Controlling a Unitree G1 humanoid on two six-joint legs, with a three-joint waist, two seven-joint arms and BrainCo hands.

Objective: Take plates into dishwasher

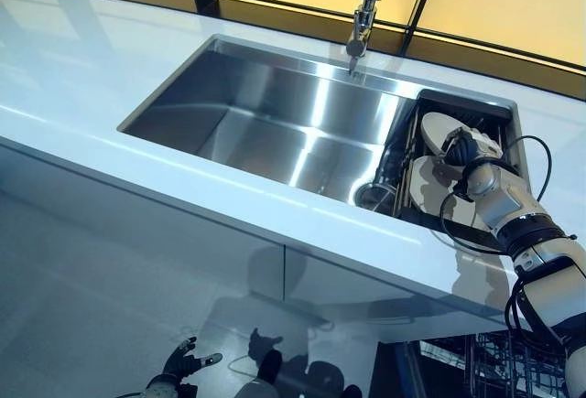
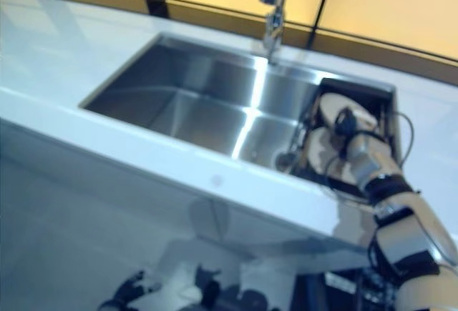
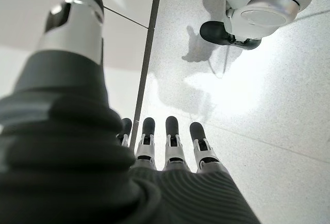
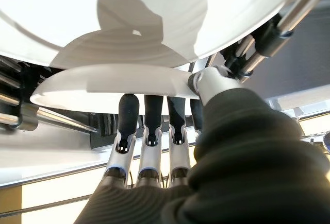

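Two white plates stand on edge in a dark drying rack [image 1: 502,116] at the sink's right end: a far plate [image 1: 438,128] and a near plate [image 1: 421,183]. My right hand [image 1: 461,151] reaches into the rack at the far plate. In the right wrist view its fingers [image 4: 149,113] lie against one side of a plate's rim [image 4: 113,82] and the thumb [image 4: 206,82] sits on the rim's edge, pinching it. The other plate [image 4: 154,13] fills the view beyond. My left hand [image 1: 180,364] hangs low by the floor, with straight, empty fingers [image 3: 172,136].
A steel sink [image 1: 265,114] is set in the white counter [image 1: 110,59], with a tap [image 1: 363,14] over its back edge. A round drain [image 1: 374,197] lies beside the rack. A wire dishwasher basket [image 1: 481,366] shows below the counter at the lower right.
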